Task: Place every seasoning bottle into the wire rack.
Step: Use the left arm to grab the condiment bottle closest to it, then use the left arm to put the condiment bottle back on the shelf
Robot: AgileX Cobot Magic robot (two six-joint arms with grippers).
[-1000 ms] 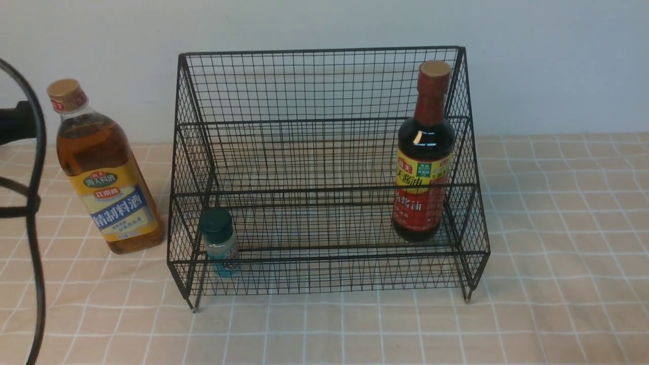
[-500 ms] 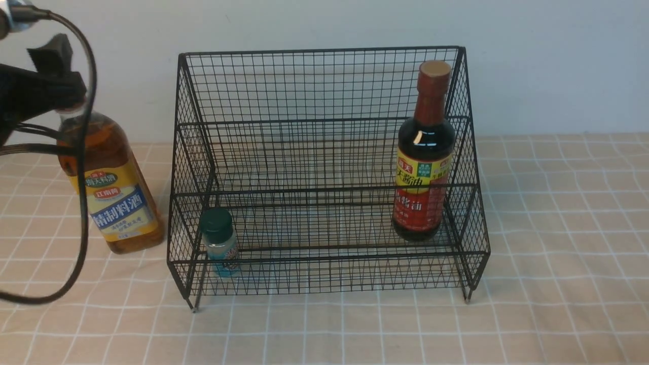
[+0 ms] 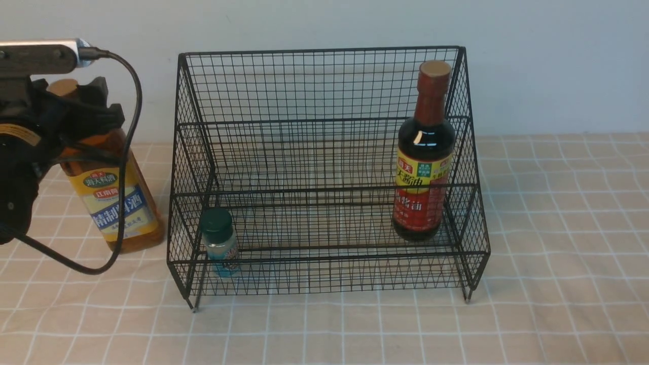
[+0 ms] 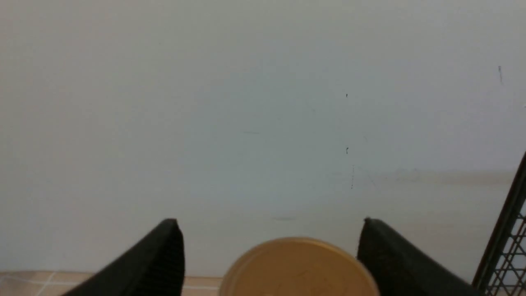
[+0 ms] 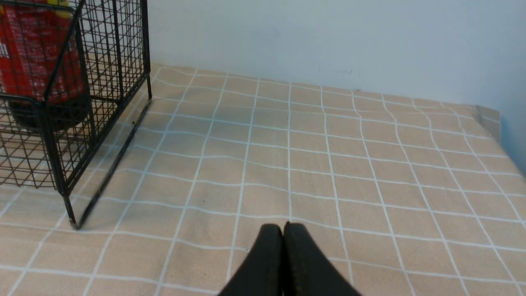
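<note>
Outside | amber bottle (image 3: 104, 200) beside rack (image 3: 324, 50) left edge | left fingers (image 4: 164, 263) flank cap (image 4: 298, 267)

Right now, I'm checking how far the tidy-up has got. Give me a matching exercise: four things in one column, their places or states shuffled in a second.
Things
1. amber bottle
2. dark sauce bottle
3. green-capped shaker
4. right gripper

Places or states
A. inside the wire rack, at its right end
B. shut, over bare cloth
C. standing on the cloth, left of the rack
D. inside the rack, front left corner

Pairs: 1-C, 2-A, 3-D, 4-B
</note>
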